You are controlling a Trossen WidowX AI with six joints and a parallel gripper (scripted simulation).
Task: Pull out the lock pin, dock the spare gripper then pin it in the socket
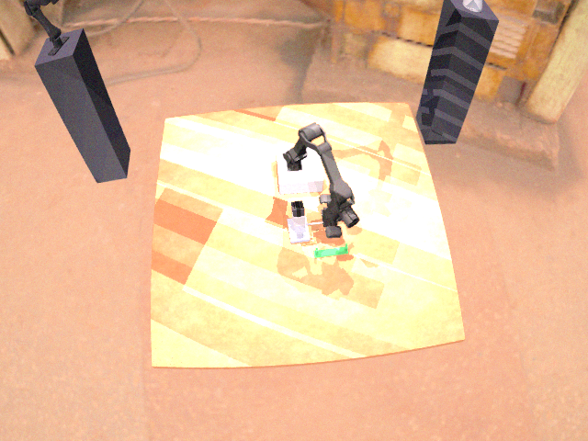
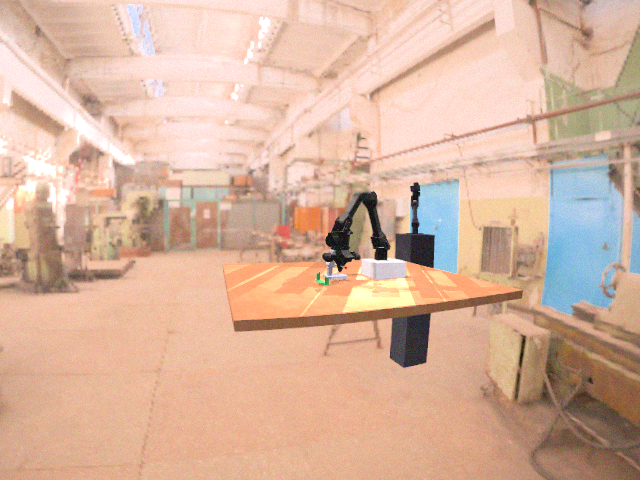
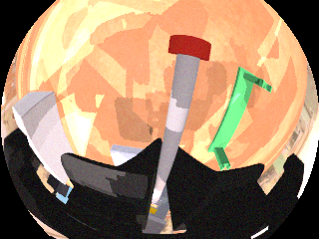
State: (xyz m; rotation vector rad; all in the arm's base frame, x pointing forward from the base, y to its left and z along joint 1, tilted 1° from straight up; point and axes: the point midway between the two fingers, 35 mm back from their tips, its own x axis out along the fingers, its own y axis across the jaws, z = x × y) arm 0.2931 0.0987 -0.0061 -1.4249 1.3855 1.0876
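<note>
Grey shank, smooth and cylindrical, with a dark red cap at one end: the lock pin [image 3: 182,95] is clasped between the fingers of the black gripper [image 1: 333,218] [image 2: 341,256] [image 3: 164,186]. The wrist view shows the shank running between the fingers, its capped end projecting beyond them. A paler band of light crosses the shank partway along; the cap is wider than the shank and evenly coloured. The pin is above the tabletop [image 1: 265,327] [image 2: 372,307] [image 3: 135,75].

Near the gripper, a green cradle [image 1: 331,252] [image 2: 323,282] [image 3: 232,117] stands on the tabletop, a long bar with an upturned part at each end. The pin is apart from it. Beside the gripper in the top view is the pale mount [image 1: 299,230] [image 2: 336,276], with a black part [image 1: 298,208] at its end nearest the white base block [image 1: 299,182] [image 2: 383,268].
</note>
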